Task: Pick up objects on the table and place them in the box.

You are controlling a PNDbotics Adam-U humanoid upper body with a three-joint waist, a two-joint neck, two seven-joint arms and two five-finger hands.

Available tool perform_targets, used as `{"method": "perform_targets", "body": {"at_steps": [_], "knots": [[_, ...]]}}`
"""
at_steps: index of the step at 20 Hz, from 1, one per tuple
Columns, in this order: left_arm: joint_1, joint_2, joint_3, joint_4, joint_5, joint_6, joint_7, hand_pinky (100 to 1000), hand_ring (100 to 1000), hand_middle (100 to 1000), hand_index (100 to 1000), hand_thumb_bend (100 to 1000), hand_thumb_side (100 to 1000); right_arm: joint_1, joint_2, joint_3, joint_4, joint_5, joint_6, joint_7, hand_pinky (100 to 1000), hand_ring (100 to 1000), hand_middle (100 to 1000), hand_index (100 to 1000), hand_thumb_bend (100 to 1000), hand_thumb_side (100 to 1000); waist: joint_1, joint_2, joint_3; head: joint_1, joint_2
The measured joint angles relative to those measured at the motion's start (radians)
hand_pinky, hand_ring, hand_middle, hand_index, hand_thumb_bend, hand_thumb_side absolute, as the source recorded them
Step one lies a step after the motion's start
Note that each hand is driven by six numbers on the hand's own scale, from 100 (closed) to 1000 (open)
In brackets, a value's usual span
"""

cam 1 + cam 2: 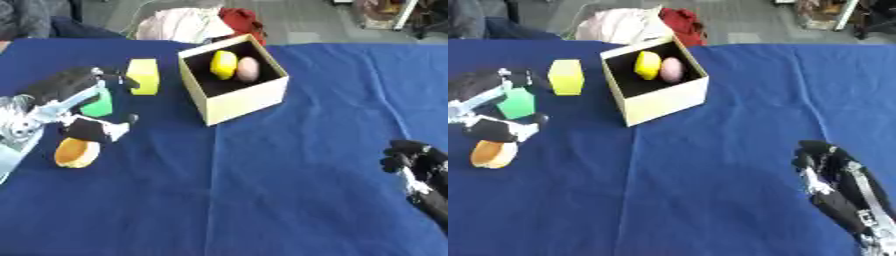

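A cream cardboard box (249, 102) stands open at the table's middle back. Inside it lie a yellow object (223, 64) and a pale pink, egg-shaped one (249, 69). Left of the box stands a yellow block (143, 76). My left hand (66, 87) reaches in from the left, its fingers arched over a green block (99, 106) and its thumb (98, 128) spread below it, apart from the block. An orange rounded object (76, 153) lies just under the thumb. My right hand (831, 167) hovers open at the lower right, fingers up, holding nothing.
A blue cloth (262, 190) covers the table. Past the far edge lie a pinkish-white bundle (179, 22) and a red one (241, 20). A dark shape (35, 20) shows at the far left corner.
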Motion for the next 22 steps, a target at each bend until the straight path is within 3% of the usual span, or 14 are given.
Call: {"method": "perform_targets", "body": {"at_steps": [11,22], "knots": [[0.054,-0.039,0.052,0.116,-0.081,0.038,0.042,822,765,791,883,236,396,-0.001,-0.001,-0.005,0.000,0.006,0.000,-0.001,654,657,644,764,100,395,0.000,0.000,0.007,-0.002,-0.003],[0.064,-0.054,0.066,0.165,-0.109,0.043,0.043,818,759,788,882,268,381,-0.002,-0.001,-0.005,0.000,0.006,0.000,-0.001,655,657,643,764,100,397,0.000,0.000,0.006,0.098,-0.003]]}}
